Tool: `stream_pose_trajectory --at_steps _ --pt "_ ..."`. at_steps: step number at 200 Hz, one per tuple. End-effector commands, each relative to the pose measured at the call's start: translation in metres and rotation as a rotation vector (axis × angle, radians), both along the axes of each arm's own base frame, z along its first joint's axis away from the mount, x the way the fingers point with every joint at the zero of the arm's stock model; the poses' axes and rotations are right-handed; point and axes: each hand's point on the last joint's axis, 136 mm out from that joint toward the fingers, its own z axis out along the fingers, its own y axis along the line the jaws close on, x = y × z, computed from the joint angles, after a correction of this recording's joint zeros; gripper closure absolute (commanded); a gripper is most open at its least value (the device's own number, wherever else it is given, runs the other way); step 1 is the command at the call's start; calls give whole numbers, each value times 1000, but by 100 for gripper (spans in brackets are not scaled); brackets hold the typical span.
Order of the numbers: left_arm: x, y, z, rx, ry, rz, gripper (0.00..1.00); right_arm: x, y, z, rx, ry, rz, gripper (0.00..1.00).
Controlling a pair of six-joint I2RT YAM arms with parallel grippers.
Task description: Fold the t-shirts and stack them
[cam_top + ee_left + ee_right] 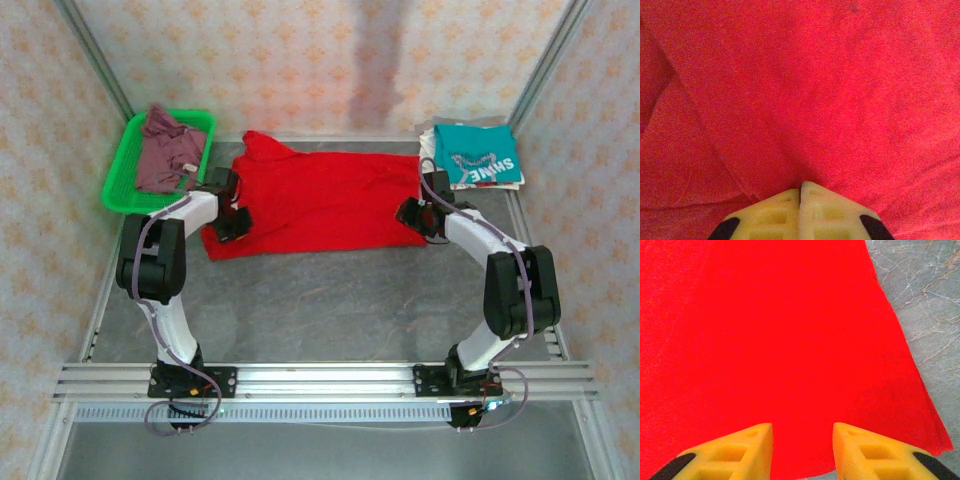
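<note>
The plain red t-shirt (320,200) lies spread across the middle of the table. My left gripper (232,222) is at its left end. In the left wrist view the gripper (801,184) has its jaws pressed together and the red cloth (815,90) puckers into their tip. At the shirt's right end, my right gripper (410,213) stands open, and in the right wrist view (802,427) it hangs over the red cloth (765,330) near its edge. The teal "SHINE" shirt (480,155) lies folded on a whitish one (432,140) at the back right. The mauve shirt (165,150) is crumpled in the basket.
The green mesh basket (118,180) stands at the back left, close to my left arm. Grey marbled tabletop (925,300) shows to the right of the red shirt and in front of it (330,300). Patterned walls enclose the table.
</note>
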Motion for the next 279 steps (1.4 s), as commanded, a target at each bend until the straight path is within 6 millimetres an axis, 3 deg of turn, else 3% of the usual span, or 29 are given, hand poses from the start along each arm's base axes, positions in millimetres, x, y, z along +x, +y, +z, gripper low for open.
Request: stream_pose_trajectory --at_steps 1,50,59,64,115,125,153,158,171,180,198,210,239,247,249,255,279 --pt "14 3 25 57 -74 3 100 4 -5 15 -29 -39 -8 64" --pt "32 1 44 123 -98 -18 100 4 -3 12 -20 -35 -7 64" --pt "40 -2 52 131 -114 -28 100 4 -3 10 -19 -33 -8 64" --pt "44 -4 44 141 -96 -38 100 4 -2 10 -18 -32 -7 64" --pt "106 -28 52 256 -97 -157 100 2 -2 2 -15 -13 -7 63" --pt "120 -35 55 284 -99 -196 91 1 -2 2 -16 -12 -4 63" --pt "147 -58 71 375 -141 -317 85 0 -2 -2 -20 -1 -3 63" --pt "151 -62 74 384 -156 -327 81 0 -2 -2 -20 2 -3 63" --pt "158 -69 83 373 -190 -344 56 0 -1 -3 -16 7 2 63" --pt "161 -73 88 363 -214 -351 54 1 -1 -3 -15 8 3 63" --pt "160 -70 99 364 -243 -321 57 2 0 -1 -10 8 7 63" --pt "154 -65 116 369 -281 -273 56 2 1 1 -11 5 11 63" --pt "122 -57 153 272 -449 -153 49 3 -1 6 -30 -10 24 62" --pt "110 -54 146 241 -462 -133 48 4 0 6 -35 -10 33 62" --pt "106 -53 155 230 -485 -127 48 3 0 5 -35 -10 35 62" --pt "96 -52 154 213 -492 -122 48 3 2 5 -37 -8 45 62" --pt "59 -33 120 212 -384 -79 51 5 3 2 -67 11 64 63"
